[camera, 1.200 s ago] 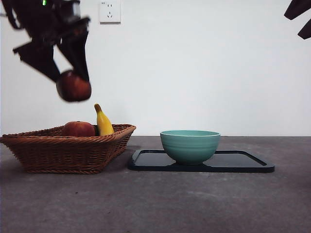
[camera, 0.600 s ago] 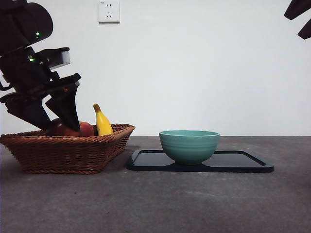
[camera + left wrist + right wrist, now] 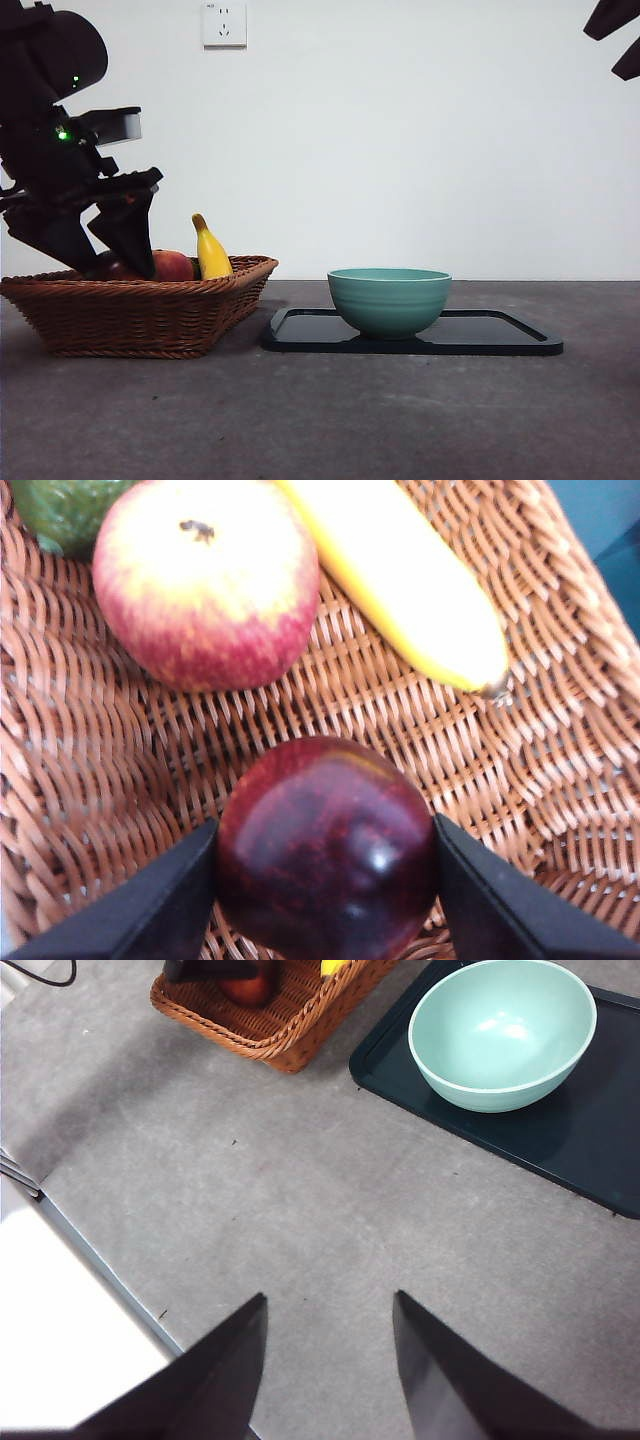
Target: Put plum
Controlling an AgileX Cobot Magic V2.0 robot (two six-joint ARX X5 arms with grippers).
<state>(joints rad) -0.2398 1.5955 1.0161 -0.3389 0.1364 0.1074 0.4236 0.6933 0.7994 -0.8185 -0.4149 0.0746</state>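
Spanning the whole front view, the grey table (image 3: pixel 330 420) carries everything. Next biggest is the wicker basket (image 3: pixel 140 315) at approx 9 o'clock on the table, w/ the black tray (image 3: pixel 500 340) just beside it toward 3 o'clock; the two look close but whether they touch can't be told. A teal bowl (image 3: pixel 390 300) stands upright on the tray's near-basket half.

L arm reaches down into the basket, and the left gripper (image 3: pixel 325 870) has its jaws pinching the plum (image 3: pixel 325 845) from both sides, one jaw touching each flank. Plum is inside the basket, low over the weave; can't tell if it rests on the bottom. In the front view only a dark sliver of it shows behind the rim, beside the jaws.

Also in the basket: an apple (image 3: pixel 205 580), red-yellow, at approx 11 o'clock from the plum, near but apart; a banana (image 3: pixel 400 590) at approx 1 o'clock, lying beside the apple; a green fruit edge (image 3: pixel 60 510) beyond the apple, mostly cut off.

Right gripper (image 3: pixel 330 1360) hangs high over bare table, well apart from the basket, jaws spread, holding nothing.
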